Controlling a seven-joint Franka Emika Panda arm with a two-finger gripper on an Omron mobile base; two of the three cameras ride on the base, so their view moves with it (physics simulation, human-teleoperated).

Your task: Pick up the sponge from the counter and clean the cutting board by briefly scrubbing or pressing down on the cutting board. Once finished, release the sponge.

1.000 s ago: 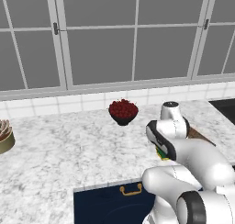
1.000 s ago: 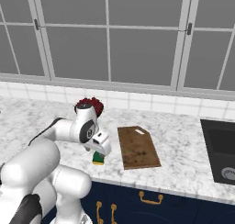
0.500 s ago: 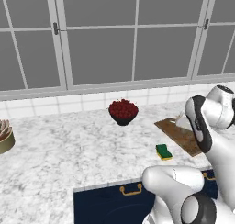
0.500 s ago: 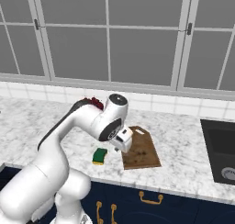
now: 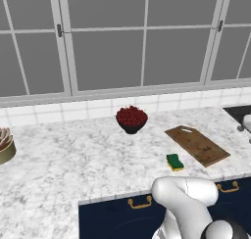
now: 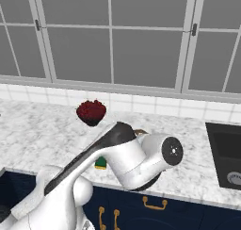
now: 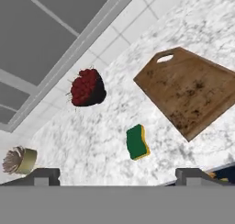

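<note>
A: Hand view, left to right: what lies on the counter (image 7: pixel 92 145)?

B: Lower left, a small container (image 7: pixel 20 160); upper left of centre, a dark bowl of red fruit (image 7: pixel 86 87); just below centre, the sponge (image 7: pixel 137 142), green face up, lying apart from the cutting board (image 7: pixel 192 92), which fills the right half.

A: And the gripper (image 7: pixel 118 178)?

B: Its two finger tips (image 7: pixel 46 176) stand at the bottom edge, spread wide, holding nothing.

A: Left base view?

B: Sponge (image 5: pixel 174 161) right of centre, beside the board (image 5: pixel 197 145).
</note>
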